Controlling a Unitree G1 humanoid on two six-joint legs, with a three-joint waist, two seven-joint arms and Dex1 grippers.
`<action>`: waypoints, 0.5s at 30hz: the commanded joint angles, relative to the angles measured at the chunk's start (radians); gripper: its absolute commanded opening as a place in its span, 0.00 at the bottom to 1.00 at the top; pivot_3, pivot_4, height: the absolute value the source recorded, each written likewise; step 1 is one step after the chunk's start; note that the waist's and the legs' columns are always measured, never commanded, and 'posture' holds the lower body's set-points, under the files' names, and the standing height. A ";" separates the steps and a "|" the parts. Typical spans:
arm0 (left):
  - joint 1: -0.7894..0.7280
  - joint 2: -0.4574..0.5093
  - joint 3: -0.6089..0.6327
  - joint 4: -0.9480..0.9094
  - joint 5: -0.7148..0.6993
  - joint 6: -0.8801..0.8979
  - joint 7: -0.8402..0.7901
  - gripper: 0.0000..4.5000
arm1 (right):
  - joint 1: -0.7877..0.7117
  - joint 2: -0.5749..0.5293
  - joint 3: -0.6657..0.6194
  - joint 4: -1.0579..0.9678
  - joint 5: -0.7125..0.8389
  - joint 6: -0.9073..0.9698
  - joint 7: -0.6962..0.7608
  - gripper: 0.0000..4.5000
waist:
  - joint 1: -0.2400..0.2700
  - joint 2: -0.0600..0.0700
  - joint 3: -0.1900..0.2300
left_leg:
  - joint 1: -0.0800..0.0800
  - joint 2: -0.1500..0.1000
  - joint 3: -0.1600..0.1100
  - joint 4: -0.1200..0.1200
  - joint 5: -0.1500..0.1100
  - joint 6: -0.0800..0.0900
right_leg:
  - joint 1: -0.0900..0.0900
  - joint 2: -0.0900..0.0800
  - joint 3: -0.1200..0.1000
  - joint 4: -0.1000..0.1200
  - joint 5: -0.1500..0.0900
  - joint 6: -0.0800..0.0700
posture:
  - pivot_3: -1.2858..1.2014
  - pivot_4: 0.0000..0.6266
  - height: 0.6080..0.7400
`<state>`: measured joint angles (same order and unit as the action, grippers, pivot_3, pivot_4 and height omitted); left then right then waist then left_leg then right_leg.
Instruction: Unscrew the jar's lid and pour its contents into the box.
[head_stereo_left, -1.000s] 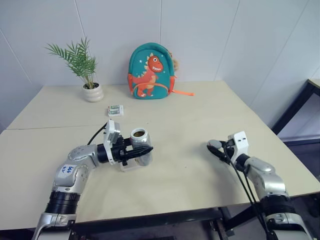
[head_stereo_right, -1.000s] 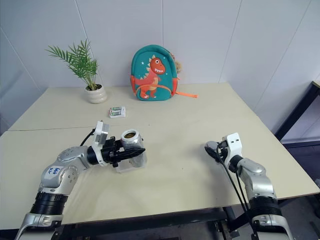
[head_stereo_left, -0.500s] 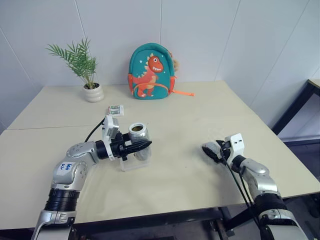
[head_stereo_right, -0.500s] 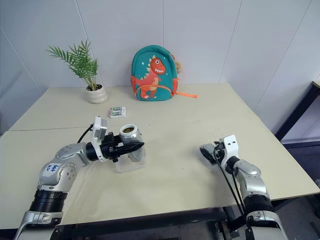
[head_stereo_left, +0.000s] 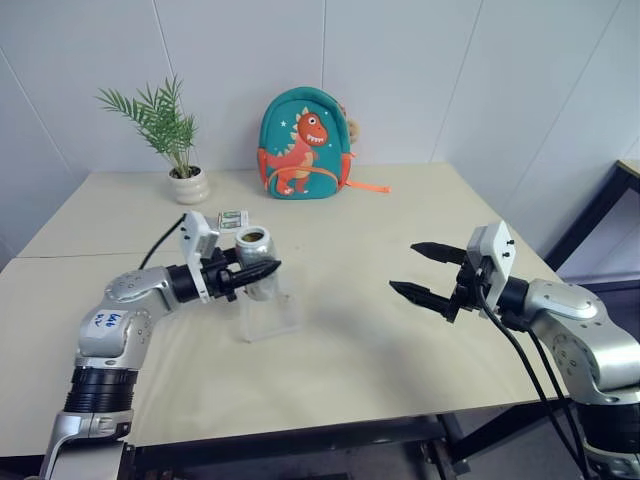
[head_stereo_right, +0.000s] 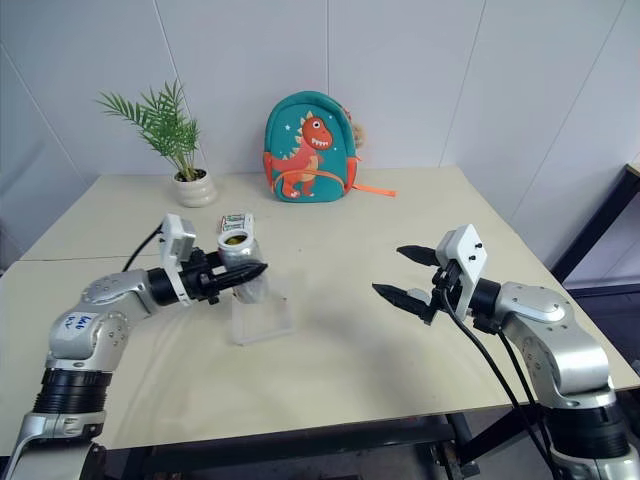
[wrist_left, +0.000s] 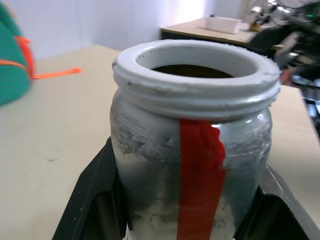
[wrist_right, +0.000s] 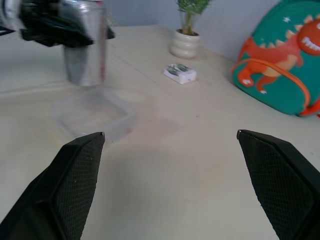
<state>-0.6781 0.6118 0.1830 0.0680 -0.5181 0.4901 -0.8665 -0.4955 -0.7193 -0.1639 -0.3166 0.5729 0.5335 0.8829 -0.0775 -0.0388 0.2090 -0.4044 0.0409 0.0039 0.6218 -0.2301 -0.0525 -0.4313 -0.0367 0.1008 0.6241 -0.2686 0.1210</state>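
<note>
Above the cream desk (head_stereo_left: 360, 350), near its left half, the left hand (head_stereo_left: 262, 271) is clamped tight on the jar (head_stereo_left: 253, 255), holding it upright in the air over the far edge of the box (head_stereo_left: 268, 316). From the left wrist view the jar (wrist_left: 192, 145) stands between the two black fingers (wrist_left: 97, 200), its white threaded mouth uncapped, a strip of red tape running down its wall and dark contents visible inside. The box, clear frosted plastic with rounded corners, sits flat on the desk just under and slightly nearer than the jar; whether anything lies in it cannot be told.

Well to the right, the right hand (head_stereo_left: 428, 272) is raised off the desk with its fingers (head_stereo_left: 412, 292) spread wide and nothing between them, pointing toward the jar. The right wrist view looks past those fingers (wrist_right: 75, 170) at the box (wrist_right: 95, 112) and the jar (wrist_right: 85, 42) above it.

Farther back on the desk lie a small green-and-white packet (head_stereo_left: 233, 216), a potted plant (head_stereo_left: 186, 180) in a white pot, and a teal dinosaur backpack (head_stereo_left: 302, 145) leaning at the wall.
</note>
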 joint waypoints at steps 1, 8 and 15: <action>-0.029 0.022 0.041 -0.010 -0.003 -0.006 0.033 0.45 | 0.016 -0.049 -0.054 -0.078 0.042 0.020 0.011 0.99 | 0.003 0.000 0.000 | 0.000 0.000 0.000 0.000 0.000 0.000 | 0.000 0.000 0.000 -0.001 0.000 0.000 | 0.52 0.24 1.00; -0.024 0.049 0.104 0.031 -0.115 0.161 0.019 0.45 | 0.003 -0.066 -0.048 -0.137 0.114 0.026 0.046 0.99 | -0.001 0.000 0.000 | 0.000 0.000 0.000 0.000 0.000 0.000 | 0.000 0.000 0.000 -0.002 0.000 0.000 | 0.52 0.24 1.00; 0.036 0.084 0.046 -0.021 -0.073 0.129 -0.037 0.45 | -0.042 0.002 0.033 -0.105 0.079 -0.012 0.029 0.99 | -0.003 0.000 0.000 | 0.000 0.000 0.000 0.000 0.000 0.000 | 0.001 0.000 0.000 -0.002 0.000 0.000 | 0.52 0.24 1.00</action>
<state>-0.6555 0.6782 0.2417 0.1023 -0.5968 0.6384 -0.8716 -0.5274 -0.7282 -0.1368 -0.4189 0.6574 0.5491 0.9185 -0.0803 -0.0389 0.2090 -0.4044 0.0412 0.0043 0.6216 -0.2302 -0.0523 -0.4307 -0.0366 0.1009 0.6220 -0.2687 0.1209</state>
